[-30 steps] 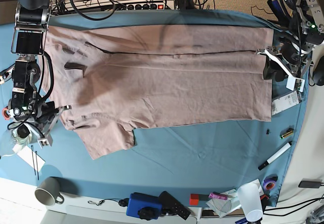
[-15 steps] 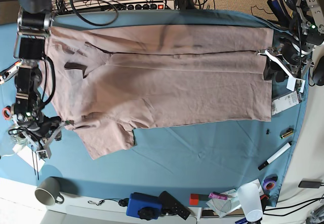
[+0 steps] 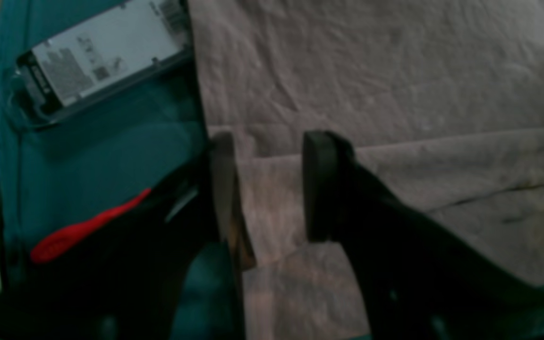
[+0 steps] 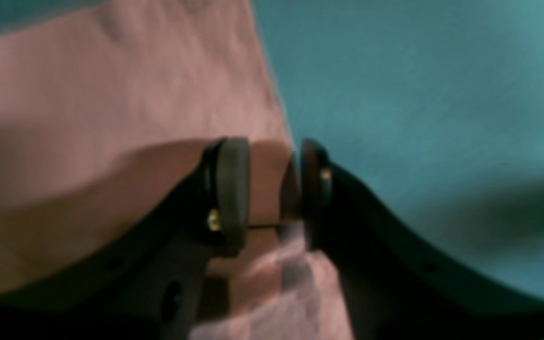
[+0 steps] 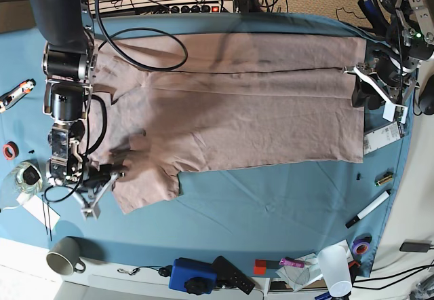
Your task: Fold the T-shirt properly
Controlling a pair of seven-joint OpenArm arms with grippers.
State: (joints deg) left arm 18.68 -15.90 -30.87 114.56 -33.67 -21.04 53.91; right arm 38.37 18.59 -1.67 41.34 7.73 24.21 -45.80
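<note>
Pink T-shirt [image 5: 237, 103] edges blur between both parted pincers, left [image 3: 267, 189] and right [image 4: 267, 189].

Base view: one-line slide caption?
Pink T-shirt spread on blue cloth; left gripper at hem, right gripper at sleeve.

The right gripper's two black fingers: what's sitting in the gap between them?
In the right wrist view, the right gripper straddles the edge of the T-shirt; pink fabric fills the gap, with blue table cloth beside it.
</note>
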